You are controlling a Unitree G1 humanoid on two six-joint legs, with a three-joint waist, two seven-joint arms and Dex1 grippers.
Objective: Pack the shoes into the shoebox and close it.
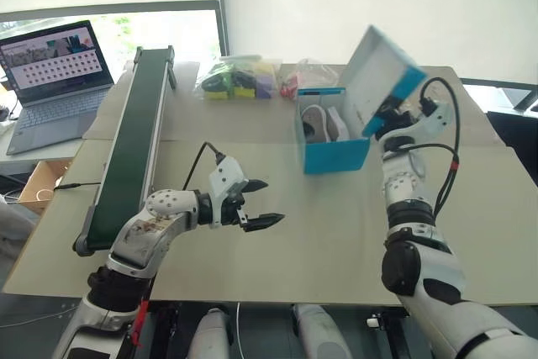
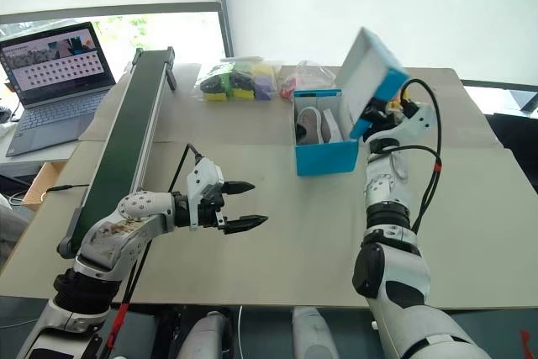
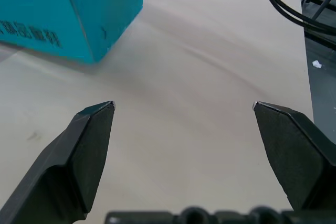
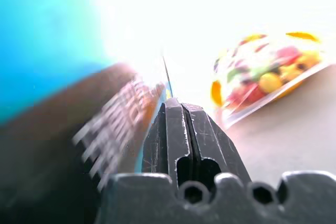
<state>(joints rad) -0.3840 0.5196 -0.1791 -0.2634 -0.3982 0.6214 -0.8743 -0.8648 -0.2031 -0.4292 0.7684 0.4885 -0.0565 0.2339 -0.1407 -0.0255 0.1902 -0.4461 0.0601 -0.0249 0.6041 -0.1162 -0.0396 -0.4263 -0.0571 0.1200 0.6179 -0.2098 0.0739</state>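
Turquoise shoebox [image 1: 334, 155], lid raised, shoes [image 1: 319, 123] inside

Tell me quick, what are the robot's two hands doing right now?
Left gripper: open, holding nothing, above the table.
Right gripper: fingers shut, holding nothing, at the shoebox lid.

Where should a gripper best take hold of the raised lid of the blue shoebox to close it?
Probably the lid's free upper edge, reached from the right, where the shut right gripper is. The lid stands tilted above the shoebox, hinged on that side, so the top edge swings furthest.
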